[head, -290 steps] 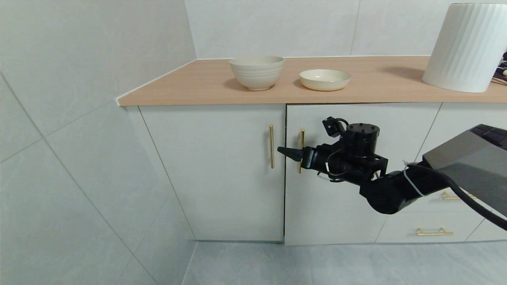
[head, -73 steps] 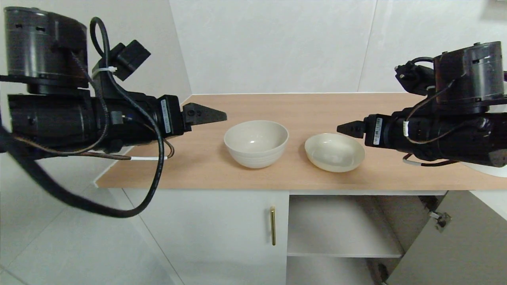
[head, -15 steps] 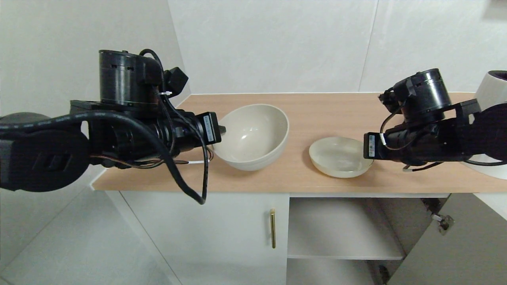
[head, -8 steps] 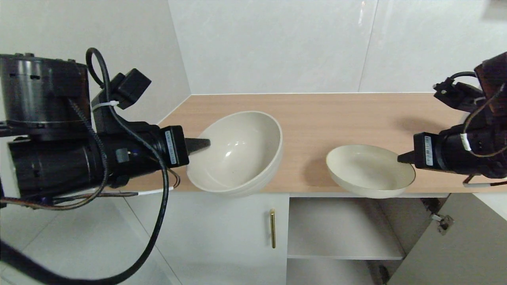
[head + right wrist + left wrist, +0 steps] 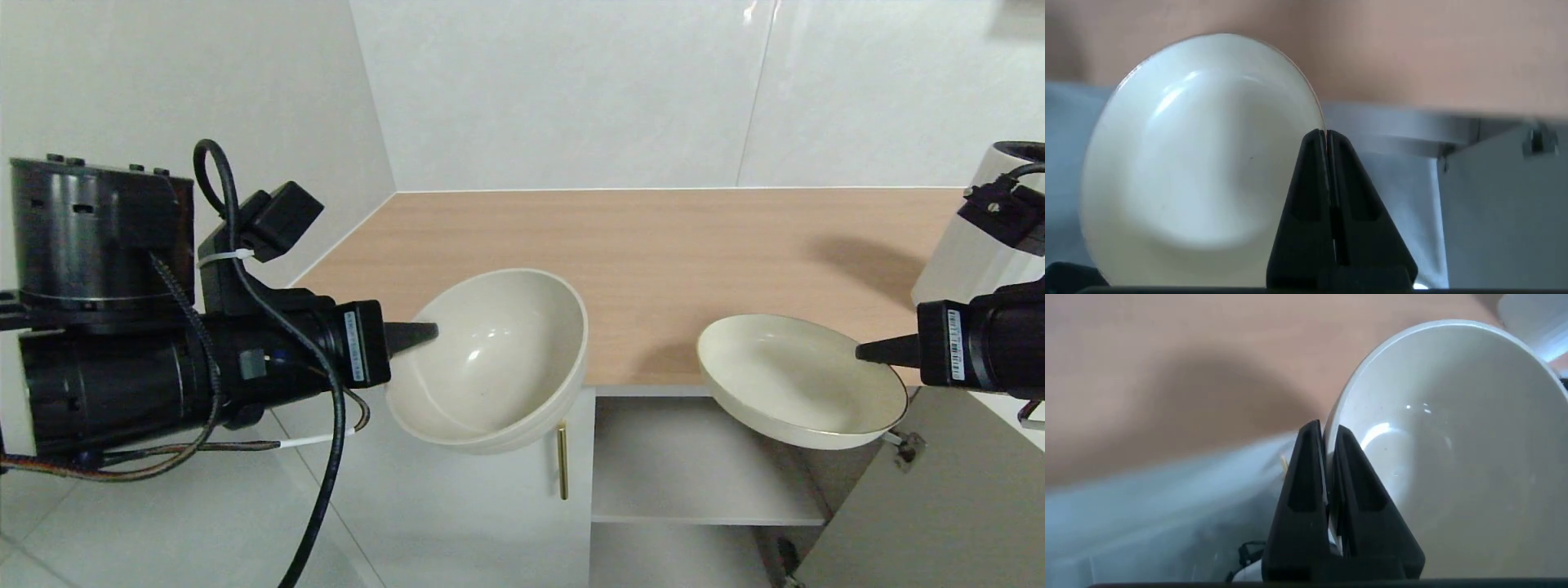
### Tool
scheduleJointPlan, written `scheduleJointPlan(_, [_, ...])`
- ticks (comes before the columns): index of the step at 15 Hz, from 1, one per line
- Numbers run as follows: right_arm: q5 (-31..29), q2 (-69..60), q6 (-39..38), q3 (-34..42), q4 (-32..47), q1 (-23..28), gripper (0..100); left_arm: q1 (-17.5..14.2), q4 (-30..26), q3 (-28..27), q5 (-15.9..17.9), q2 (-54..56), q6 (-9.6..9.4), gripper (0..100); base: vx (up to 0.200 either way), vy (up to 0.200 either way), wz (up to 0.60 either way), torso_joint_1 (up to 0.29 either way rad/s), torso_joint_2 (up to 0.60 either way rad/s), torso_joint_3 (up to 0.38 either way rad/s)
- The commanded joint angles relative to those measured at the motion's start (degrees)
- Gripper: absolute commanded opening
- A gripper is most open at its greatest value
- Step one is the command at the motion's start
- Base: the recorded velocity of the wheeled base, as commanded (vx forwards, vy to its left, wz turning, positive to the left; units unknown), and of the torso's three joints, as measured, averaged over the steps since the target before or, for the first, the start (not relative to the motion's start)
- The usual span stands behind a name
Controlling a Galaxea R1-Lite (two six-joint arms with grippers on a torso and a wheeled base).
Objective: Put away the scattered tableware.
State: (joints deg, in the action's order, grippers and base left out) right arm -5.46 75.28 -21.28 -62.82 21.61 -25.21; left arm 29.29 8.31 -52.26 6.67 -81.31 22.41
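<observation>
Tableware held in air before countertop (image 5: 653, 245) edge. Left gripper (image 5: 424, 331) clenched on deep bowl (image 5: 498, 359) rim, frame centre-left; right gripper (image 5: 865, 353) pinching shallow dish (image 5: 796, 380) rim, centre-right. You shd lower dish onto cabinet shelf (image 5: 702, 465), bottom centre. Keep level, slow; thin rim grips prob slip. Mind open door (image 5: 939, 506), lower right.

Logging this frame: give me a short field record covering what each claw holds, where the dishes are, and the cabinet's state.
left claw: shut on the rim of the deep bowl
deep bowl: tilted, held off the counter, out past its front edge
right claw: shut on the rim of the shallow dish
shallow dish: off the counter, in front of the open compartment
cabinet: right door open, shelf exposed; left door closed
counter: white ribbed container at its right end
</observation>
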Motion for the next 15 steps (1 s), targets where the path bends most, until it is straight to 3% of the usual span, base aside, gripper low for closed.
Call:
scheduleJointPlan(1, [0.01, -0.39, 0.02, 0.24, 0.01, -0.01, 0, 0.41, 0.04, -0.03, 0.01, -0.78, 0.01, 0, -0.2, 0.0, 0.0, -0.002, 0.0, -0.002])
scheduleJointPlan(2, [0.01, -0.13, 0.19, 0.68, 0.01, -0.01, 0, 0.41, 0.04, 0.05, 0.01, -0.78, 0.01, 0, -0.2, 0.0, 0.0, -0.017, -0.01, 0.017])
scheduleJointPlan(12, [0.01, 2.95, 0.1, 1.12, 0.01, -0.01, 0, 0.59, 0.04, 0.05, 0.01, -1.75, 0.01, 0, 0.0, 0.0, 0.0, -0.001, 0.01, 0.004])
scheduleJointPlan(15, [0.01, 3.12, 0.19, 1.38, -0.26, -0.01, 0, 0.59, 0.04, 0.05, 0.01, -1.75, 0.01, 0, 0.0, 0.0, 0.0, -0.141, 0.34, 0.196])
